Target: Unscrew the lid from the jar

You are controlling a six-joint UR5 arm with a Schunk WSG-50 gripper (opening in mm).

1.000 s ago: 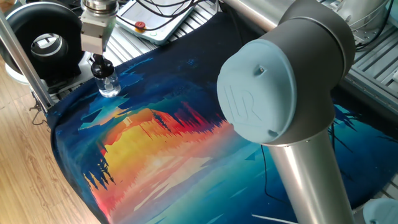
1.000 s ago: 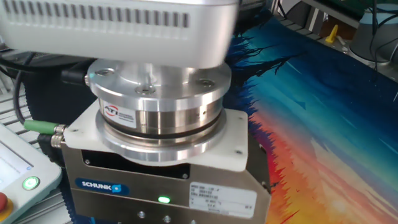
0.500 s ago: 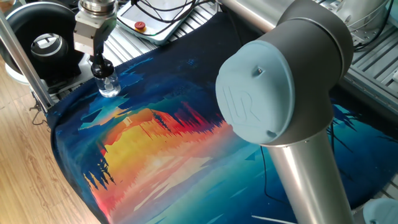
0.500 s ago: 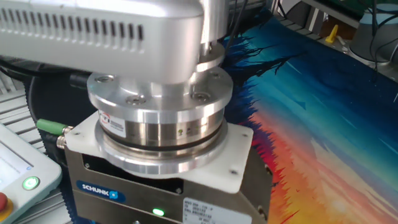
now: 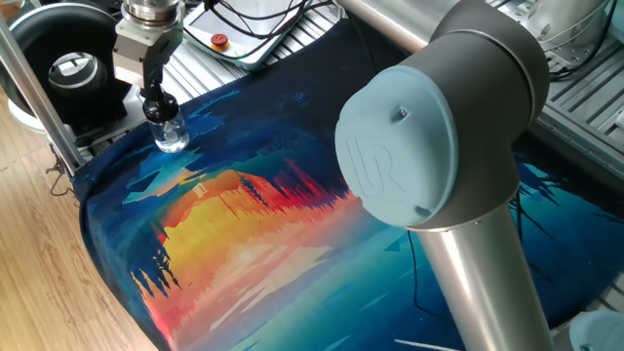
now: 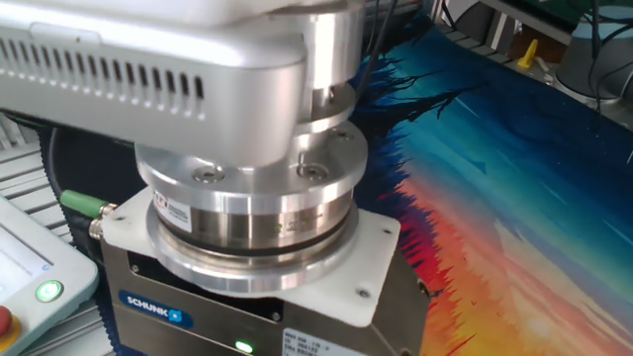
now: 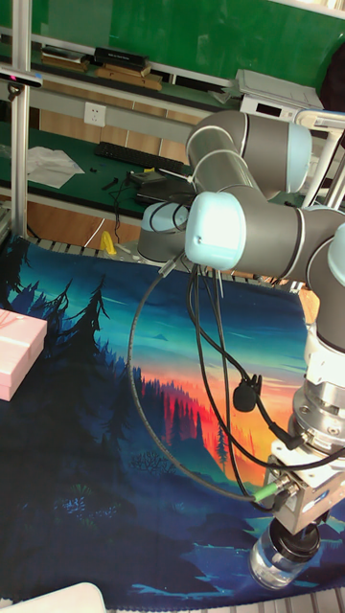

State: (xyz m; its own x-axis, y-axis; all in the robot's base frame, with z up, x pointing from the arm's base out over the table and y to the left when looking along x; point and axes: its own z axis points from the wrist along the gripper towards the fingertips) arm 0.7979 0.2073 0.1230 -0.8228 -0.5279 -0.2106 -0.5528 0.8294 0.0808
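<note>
The jar (image 5: 171,135), small and of clear glass, stands upright near the far left corner of the painted mat (image 5: 292,224). Its black lid (image 5: 161,107) sits on the neck. My gripper (image 5: 158,100) comes straight down from above and is shut on the lid, one finger on each side. In the tall fixed view the jar (image 7: 273,567) is at the bottom right, with the lid (image 7: 299,543) mostly visible below the gripper body (image 7: 309,498). The other fixed view is filled by the wrist flange (image 6: 247,198), which hides jar and lid.
A large black ring device with a silver centre (image 5: 68,63) stands just left of the jar, behind a metal post (image 5: 29,88). A control pendant (image 5: 234,34) lies behind. A pink box (image 7: 17,352) sits at the mat's left edge in the tall fixed view. The arm's elbow (image 5: 429,146) looms in front.
The wrist and gripper have turned about the vertical axis while staying over the jar. The jar has kept its place on the mat.
</note>
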